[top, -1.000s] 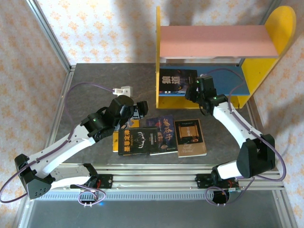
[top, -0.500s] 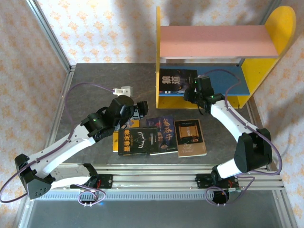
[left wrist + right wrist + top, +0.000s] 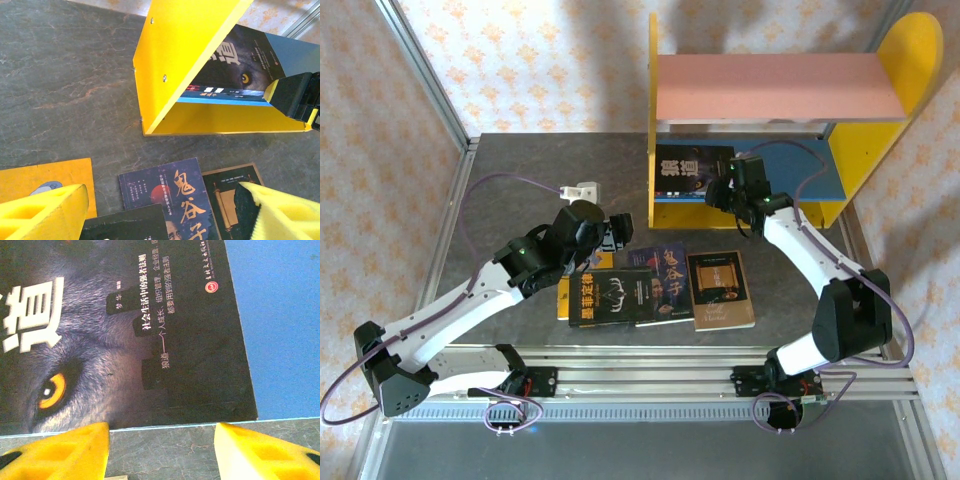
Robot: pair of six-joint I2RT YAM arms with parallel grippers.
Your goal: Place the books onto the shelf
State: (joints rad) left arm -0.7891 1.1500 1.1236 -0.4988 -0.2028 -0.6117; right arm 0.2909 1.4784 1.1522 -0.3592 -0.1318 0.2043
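The shelf [image 3: 775,88] stands at the back right, with a pink upper board and a blue lower board [image 3: 280,315]. A dark wolf-cover book [image 3: 692,170] lies flat on the blue board. My right gripper [image 3: 162,450] is open and empty, just off that book's near edge [image 3: 125,330]. Three books lie on the table: a black one [image 3: 615,297], a navy one [image 3: 170,200] and a dark scroll-cover one [image 3: 720,288]. A yellow book [image 3: 45,177] pokes out under my left arm. My left gripper [image 3: 160,220] hovers open above these books, holding nothing.
The shelf's yellow side panel [image 3: 185,55] rises close ahead of the left gripper. A small white block [image 3: 582,188] is mounted on the left arm's wrist. Aluminium frame rails [image 3: 430,90] border the grey tabletop [image 3: 520,160].
The right gripper has shifted slightly left and toward the shelf's lower board. The left arm has stayed still. Both sets of jaws stay as wide as before.
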